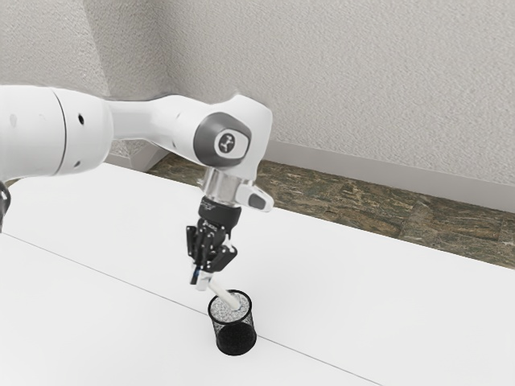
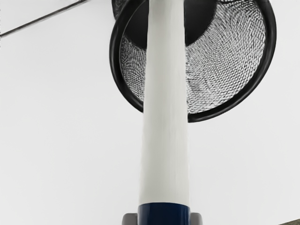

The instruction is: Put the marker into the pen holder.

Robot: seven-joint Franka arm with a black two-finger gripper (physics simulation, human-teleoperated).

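White tabletop [image 1: 346,281] crossed by a thin dark seam [image 2: 42,18], mottled brown floor [image 1: 362,207] beyond, pale baseboard [image 1: 362,171] along rough-textured, light grey-beige walls [image 1: 346,72]

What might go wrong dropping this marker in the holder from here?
The marker slants across the rim of the pen holder, so lowering it might catch that edge and tip the holder. If my gripper opens at this tilt, the marker may lodge crosswise or fall outside.

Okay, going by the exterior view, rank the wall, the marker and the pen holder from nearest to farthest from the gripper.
1. Marker: between the gripper's fingers.
2. Pen holder: on the table, just below the gripper.
3. Wall: beyond the table.
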